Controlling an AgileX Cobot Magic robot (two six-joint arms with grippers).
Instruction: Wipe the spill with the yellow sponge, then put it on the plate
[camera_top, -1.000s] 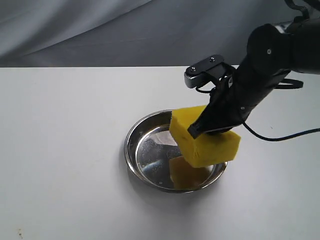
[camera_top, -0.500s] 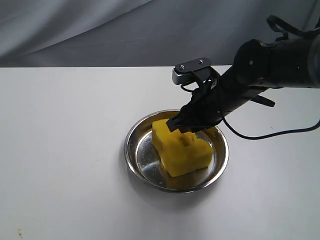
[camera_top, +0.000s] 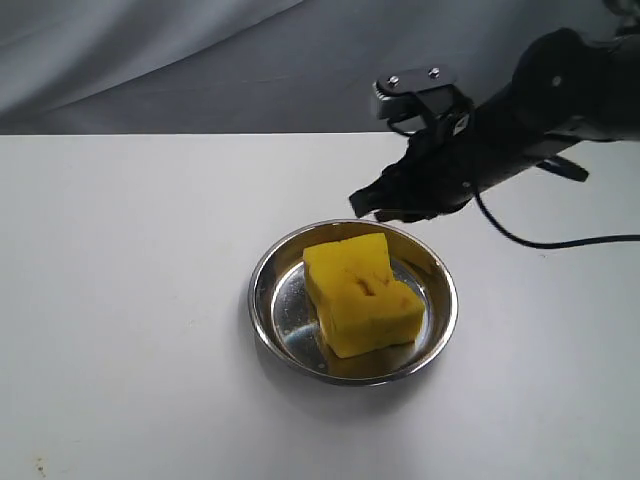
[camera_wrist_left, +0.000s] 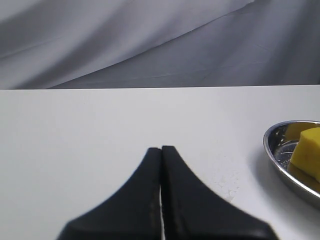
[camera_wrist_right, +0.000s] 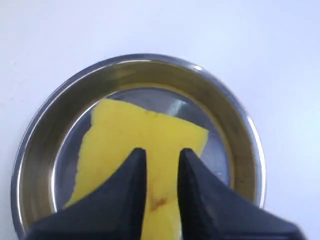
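The yellow sponge (camera_top: 360, 292) lies inside the plate (camera_top: 256, 300), tilted a little, with a small brown stain on its top. My right gripper (camera_top: 366, 201) hangs above the plate's far rim, open and empty. In the right wrist view its fingers (camera_wrist_right: 161, 151) stand apart over the sponge (camera_wrist_right: 125, 135), clear of it, with the plate (camera_wrist_right: 241, 116) all round. My left gripper (camera_wrist_left: 161, 149) is shut on nothing, well above the table, and sees the plate (camera_wrist_left: 272, 150) and the sponge (camera_wrist_left: 307, 152) off to one side. No amber spill shows anywhere.
The white table (camera_top: 130, 300) runs to a grey cloth backdrop (camera_top: 200, 60). A faint pale speckled patch (camera_wrist_left: 227, 182) marks the table between my left gripper and the plate. A black cable (camera_top: 560, 243) trails from the right arm.
My right gripper lowered the sponge into the plate, opened and let it go, then rose and drew back toward the far rim. The sponge now rests alone.
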